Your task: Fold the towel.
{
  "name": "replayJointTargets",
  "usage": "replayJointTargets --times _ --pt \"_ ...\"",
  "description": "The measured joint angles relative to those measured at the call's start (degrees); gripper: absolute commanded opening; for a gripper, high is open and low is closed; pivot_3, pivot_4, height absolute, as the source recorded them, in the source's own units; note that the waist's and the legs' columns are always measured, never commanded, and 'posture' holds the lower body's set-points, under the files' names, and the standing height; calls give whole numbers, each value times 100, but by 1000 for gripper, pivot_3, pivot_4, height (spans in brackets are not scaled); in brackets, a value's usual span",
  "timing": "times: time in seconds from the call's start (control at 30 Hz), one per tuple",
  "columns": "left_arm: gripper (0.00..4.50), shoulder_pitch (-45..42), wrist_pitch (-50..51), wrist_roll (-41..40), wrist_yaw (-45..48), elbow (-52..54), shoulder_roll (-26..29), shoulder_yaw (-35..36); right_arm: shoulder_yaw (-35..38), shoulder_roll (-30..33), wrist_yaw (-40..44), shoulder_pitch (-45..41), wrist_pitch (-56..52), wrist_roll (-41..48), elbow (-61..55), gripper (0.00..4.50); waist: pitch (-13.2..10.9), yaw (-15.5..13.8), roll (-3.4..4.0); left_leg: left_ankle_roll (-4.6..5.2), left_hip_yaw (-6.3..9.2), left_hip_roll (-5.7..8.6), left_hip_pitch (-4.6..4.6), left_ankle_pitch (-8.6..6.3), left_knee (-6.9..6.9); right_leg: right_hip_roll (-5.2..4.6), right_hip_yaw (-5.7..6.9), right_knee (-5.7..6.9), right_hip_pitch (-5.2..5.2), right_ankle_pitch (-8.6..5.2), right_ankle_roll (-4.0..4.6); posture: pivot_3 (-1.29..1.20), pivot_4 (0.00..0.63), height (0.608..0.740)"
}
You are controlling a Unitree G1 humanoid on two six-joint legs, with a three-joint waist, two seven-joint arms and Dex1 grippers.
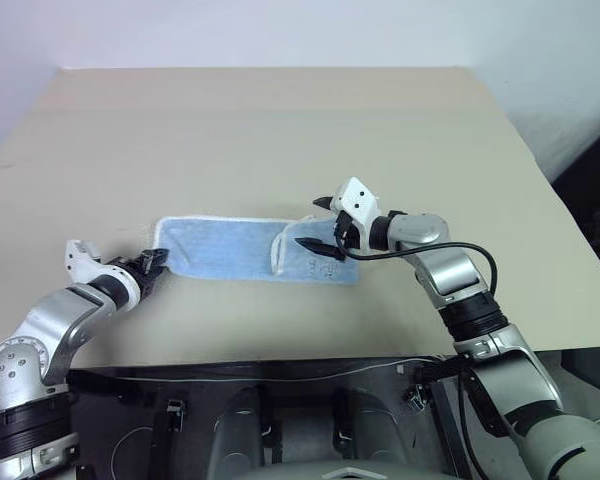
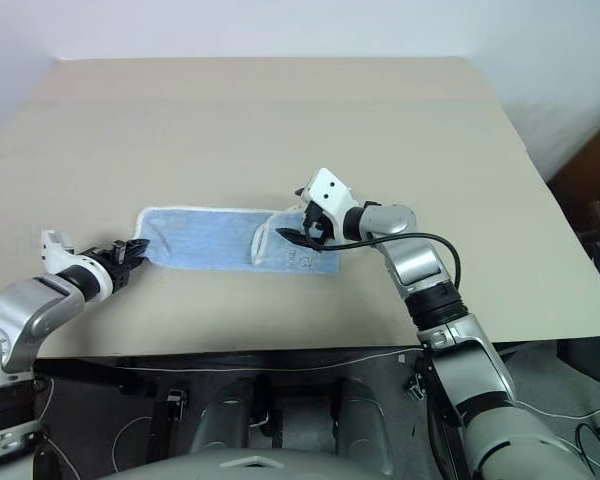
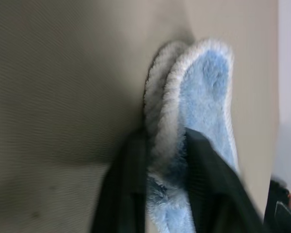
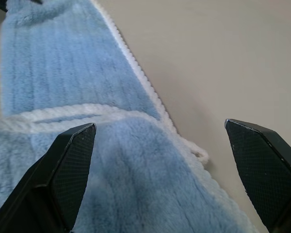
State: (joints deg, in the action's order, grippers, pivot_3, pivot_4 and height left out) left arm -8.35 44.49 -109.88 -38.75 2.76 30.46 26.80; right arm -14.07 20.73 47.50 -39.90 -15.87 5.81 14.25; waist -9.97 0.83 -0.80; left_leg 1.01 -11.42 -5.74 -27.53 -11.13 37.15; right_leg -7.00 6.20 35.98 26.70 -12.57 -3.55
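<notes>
We are pinching the towel's left end with our left hand (image 1: pixel 156 262): in the left wrist view the two black fingers (image 3: pixel 127 189) are closing on the doubled, whitish-bordered edge, so this hand is gripping cloth. Our right hand (image 1: pixel 320 224) is standing wide open over the towel's other end, one finger above the folded flap and one off the far border, gripping nothing.

The towel (image 1: pixel 225 248) is lying flat on the desk (image 1: pixel 280 120), its long axis running left to right between our two hands, with the right end already turned back over itself as a short flap. So the relation that matters is this: the unfolded length is stretching away from the left hand toward the right one, and the left hand is the nearer to the free end. We judge that the coming move is asking for that end to be carried rightward along the long axis.

The eye views are giving us the whole layout; the right wrist view is adding the stripes, the stitched border and the small white loop tag (image 4: pixel 196 151).
</notes>
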Motion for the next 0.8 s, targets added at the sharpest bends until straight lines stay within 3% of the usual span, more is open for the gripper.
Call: replayJointTargets --times 0.3,0.43,0.63,0.8 --pt "34 -17 16 2 240 4 239 -13 233 22 142 12 -214 294 -188 4500 0 3 0 -7 8 -7 5 5 7 11 1 10 -2 -1 -3 0 150 692" --pt "34 -113 354 91 580 9 857 -49 612 245 455 41 -569 759 -536 4500 -2 -9 -2 -7 12 -7 4 4 2 10 5 4 17 -1 -2 0 150 692" --pt "34 -997 821 245 1207 -172 1492 -323 1174 495 468 128 -1121 1251 -593 4500 -3 -9 -2 -7 9 -6 1 4 -5 10 6 0 22 -1 -1 0 150 692" --pt "34 -1706 1361 702 2114 -238 1376 -1045 1319 501 261 201 -1187 1352 -631 4500 -3 -1 -1 -14 4 -6 0 9 -8 14 6 4 3 0 -5 0 150 692"
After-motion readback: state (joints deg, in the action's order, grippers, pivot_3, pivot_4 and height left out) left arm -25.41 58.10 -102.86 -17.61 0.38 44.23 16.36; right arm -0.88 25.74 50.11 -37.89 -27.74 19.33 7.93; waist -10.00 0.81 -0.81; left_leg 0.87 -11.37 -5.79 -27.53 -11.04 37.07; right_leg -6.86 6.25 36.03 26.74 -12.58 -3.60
